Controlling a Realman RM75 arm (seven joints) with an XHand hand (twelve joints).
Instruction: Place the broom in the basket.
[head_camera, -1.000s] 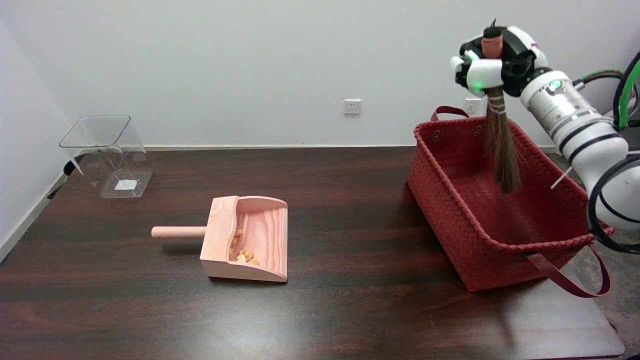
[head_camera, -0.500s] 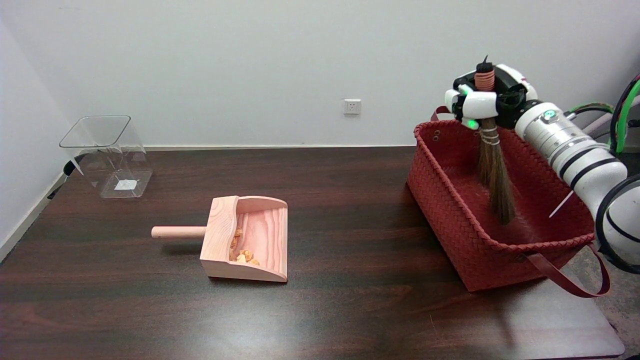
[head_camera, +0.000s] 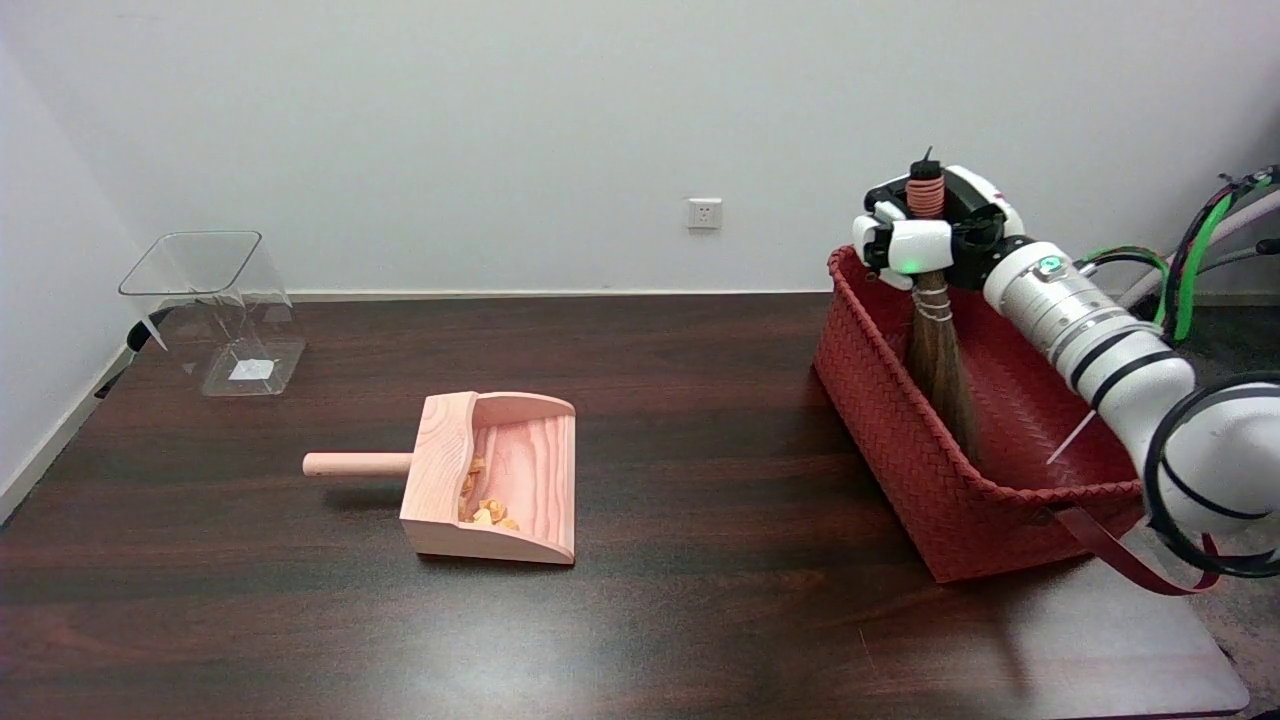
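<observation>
The robot hand (head_camera: 915, 245) has come down and shifted left over the last second, carrying the broom (head_camera: 940, 360) deeper into the red woven basket (head_camera: 900, 440) at the surface's right edge; release looks close. Its fingers stay wrapped around the handle. The broom hangs upright, brown bristles tapering downward inside the basket, its handle end wound in pinkish cord

Dark wooden table (head_camera: 700, 620) under red basket (head_camera: 900, 470), wooden dustpan (head_camera: 500, 480), clear container (head_camera: 215, 310).
</observation>
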